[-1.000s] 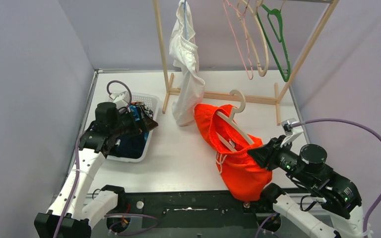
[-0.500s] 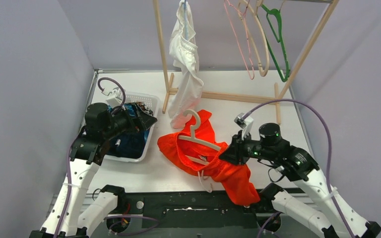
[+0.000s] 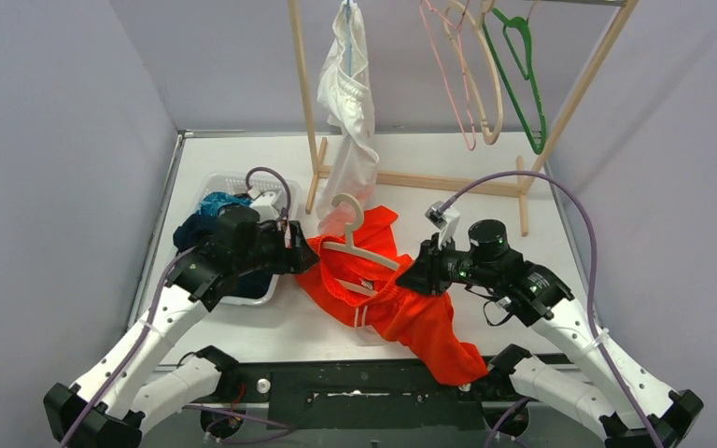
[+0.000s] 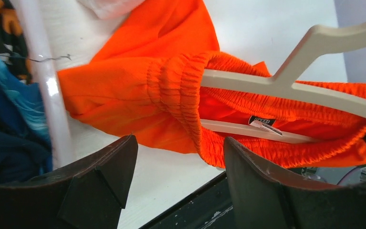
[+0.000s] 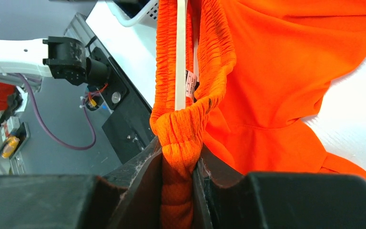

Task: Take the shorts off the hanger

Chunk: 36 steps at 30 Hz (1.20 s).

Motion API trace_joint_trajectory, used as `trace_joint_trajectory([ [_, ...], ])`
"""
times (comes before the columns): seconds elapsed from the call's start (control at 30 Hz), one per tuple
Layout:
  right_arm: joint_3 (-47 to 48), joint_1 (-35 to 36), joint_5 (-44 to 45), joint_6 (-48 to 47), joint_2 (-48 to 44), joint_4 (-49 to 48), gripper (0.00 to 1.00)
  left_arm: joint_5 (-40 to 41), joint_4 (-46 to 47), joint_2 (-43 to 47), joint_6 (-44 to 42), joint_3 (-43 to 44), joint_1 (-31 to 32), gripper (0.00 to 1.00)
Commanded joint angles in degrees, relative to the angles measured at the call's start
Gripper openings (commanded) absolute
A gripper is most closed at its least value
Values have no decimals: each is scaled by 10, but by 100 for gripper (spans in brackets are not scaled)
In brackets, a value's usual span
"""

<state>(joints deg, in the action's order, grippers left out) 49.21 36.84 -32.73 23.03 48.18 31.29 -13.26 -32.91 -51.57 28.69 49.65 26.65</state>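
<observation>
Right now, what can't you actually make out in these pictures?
- Top view: the left arm covers part of the basket; its shorts can't be counted.
- Top view: the upper edge cuts off what holds the white shorts.
- Right wrist view: bunched orange shorts in the right gripper hide the hanger's near end.

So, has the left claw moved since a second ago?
Yes. The left claw has swung right, off the white basket, toward the orange shorts.

Left arm (image 3: 154, 331), right arm (image 3: 597, 350) showing white shells, black joints; purple cables (image 3: 519, 174) looping off wrists; left gripper (image 4: 180, 143), right gripper (image 5: 180, 148) showing dark matte fingers.
</observation>
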Motion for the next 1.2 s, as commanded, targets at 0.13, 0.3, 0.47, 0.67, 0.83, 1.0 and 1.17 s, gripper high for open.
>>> trace_joint_trajectory([
  [0.13,-9,6,-12,70,-84,-89,0,223,10,-58,60,41,169,65],
  [0.3,-10,9,-8,68,-95,-49,0,271,5,-84,66,64,179,62],
  [0.47,-21,10,-8,63,-101,-47,0,294,13,-91,65,69,178,50],
  [0.67,-32,10,-15,57,-112,-40,0,257,25,-122,68,64,176,22],
  [0.83,-44,11,-38,57,-137,-45,0,284,4,-130,86,69,171,4],
  [1.0,-30,32,-71,65,-132,-47,0,303,-26,-126,83,88,131,0],
  [1.17,-27,43,-50,19,-129,1,0,269,-39,-121,73,87,38,0],
])
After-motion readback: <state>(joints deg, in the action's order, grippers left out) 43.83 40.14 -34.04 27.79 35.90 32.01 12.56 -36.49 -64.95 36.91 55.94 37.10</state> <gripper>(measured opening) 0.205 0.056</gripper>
